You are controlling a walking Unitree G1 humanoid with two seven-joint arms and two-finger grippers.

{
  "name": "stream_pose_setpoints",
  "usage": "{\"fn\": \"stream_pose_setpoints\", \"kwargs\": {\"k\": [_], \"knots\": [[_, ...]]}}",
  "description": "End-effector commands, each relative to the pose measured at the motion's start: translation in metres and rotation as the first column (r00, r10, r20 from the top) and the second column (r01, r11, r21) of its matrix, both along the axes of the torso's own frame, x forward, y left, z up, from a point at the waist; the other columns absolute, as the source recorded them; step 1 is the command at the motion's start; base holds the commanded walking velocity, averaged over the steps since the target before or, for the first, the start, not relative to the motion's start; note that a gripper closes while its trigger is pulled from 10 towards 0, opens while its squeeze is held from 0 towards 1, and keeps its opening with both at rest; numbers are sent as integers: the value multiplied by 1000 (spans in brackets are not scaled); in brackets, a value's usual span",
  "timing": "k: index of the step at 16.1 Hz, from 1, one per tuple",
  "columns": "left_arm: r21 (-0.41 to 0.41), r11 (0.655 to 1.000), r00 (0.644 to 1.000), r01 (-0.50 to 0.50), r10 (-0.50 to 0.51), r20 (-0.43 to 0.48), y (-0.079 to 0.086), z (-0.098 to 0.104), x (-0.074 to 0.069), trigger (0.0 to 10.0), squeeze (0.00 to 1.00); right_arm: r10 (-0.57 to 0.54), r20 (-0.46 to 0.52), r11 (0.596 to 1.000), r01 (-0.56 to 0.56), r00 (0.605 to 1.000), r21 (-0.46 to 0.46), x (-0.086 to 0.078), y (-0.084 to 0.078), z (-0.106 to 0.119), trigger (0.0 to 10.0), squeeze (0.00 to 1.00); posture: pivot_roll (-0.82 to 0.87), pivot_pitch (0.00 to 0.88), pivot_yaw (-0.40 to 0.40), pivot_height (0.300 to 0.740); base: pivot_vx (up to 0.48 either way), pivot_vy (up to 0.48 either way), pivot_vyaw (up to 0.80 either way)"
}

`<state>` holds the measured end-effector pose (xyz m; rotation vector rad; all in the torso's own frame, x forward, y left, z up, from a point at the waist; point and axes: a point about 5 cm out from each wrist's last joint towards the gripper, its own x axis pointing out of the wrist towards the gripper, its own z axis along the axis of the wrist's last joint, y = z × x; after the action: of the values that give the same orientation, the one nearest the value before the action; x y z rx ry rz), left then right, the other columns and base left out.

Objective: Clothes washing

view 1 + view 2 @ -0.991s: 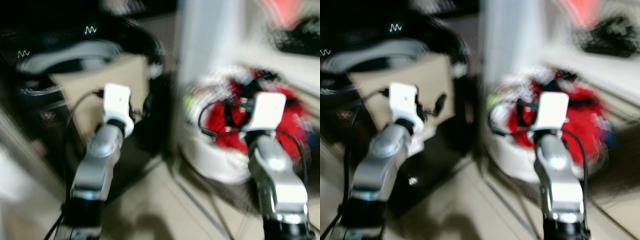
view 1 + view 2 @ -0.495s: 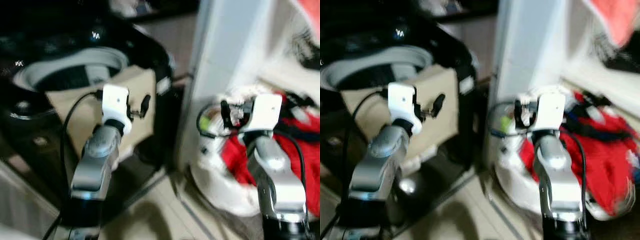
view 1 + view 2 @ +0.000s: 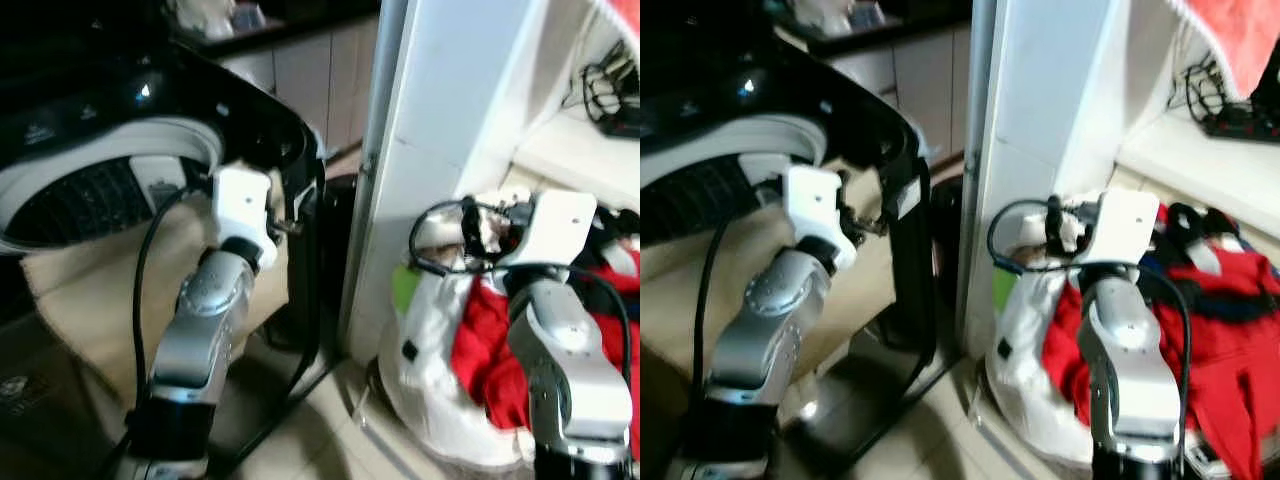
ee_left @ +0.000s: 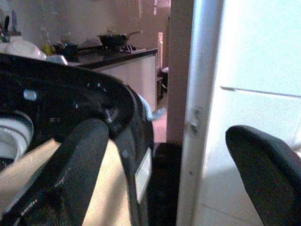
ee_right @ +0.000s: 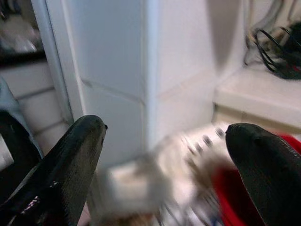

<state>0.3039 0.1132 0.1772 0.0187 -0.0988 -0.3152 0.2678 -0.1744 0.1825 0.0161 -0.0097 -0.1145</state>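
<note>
Between the glossy black washing machine (image 3: 250, 130) and the white laundry basket of red clothes (image 3: 1040, 370) (now nearer, view swung) stands a white pillar (image 3: 440, 150); left gripper (image 4: 164, 155) and right gripper (image 5: 164, 155) both hover spread apart, empty.

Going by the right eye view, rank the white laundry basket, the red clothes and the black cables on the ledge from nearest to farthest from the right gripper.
From the right gripper:
1. White laundry basket, just below it.
2. Red clothes, to its right, in the basket.
3. Black cables, up on the ledge, far right.
</note>
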Motion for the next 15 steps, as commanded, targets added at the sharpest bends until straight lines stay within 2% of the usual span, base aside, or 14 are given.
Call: {"fn": "stream_pose_setpoints", "kwargs": {"k": [1,2,9,11,13,15], "knots": [[-20,1000,1000,-11,11,-4,9,0,-4,10000,0,21,23,1000,-21,1000,3,-4,9,6,10000,0,-151,0,-4,740,0,0,0],[-39,999,1000,-5,5,-8,9,-1,-6,10000,0,19,12,1000,-19,1000,9,-8,11,4,10000,0,-153,0,-4,740,0,0,0],[0,1000,999,-11,11,-31,17,-5,-22,10000,0,12,-39,1000,-11,999,24,-17,12,-1,10000,0,-150,0,-11,740,0,0,0],[17,1000,999,-12,12,-40,15,-6,-21,10000,0,-15,-53,999,13,998,-34,-16,9,-1,10000,0,-149,0,-14,740,0,0,0],[6,1000,1000,6,-6,-29,11,-2,-20,10000,0,-89,-68,992,83,994,-96,-14,-2,-1,10000,0,-151,0,-17,740,0,0,0],[11,999,999,35,-35,-11,7,1,-19,10000,0,-138,-74,985,130,988,-112,-11,-14,1,10000,0,-155,0,-14,740,0,0,0]]}}
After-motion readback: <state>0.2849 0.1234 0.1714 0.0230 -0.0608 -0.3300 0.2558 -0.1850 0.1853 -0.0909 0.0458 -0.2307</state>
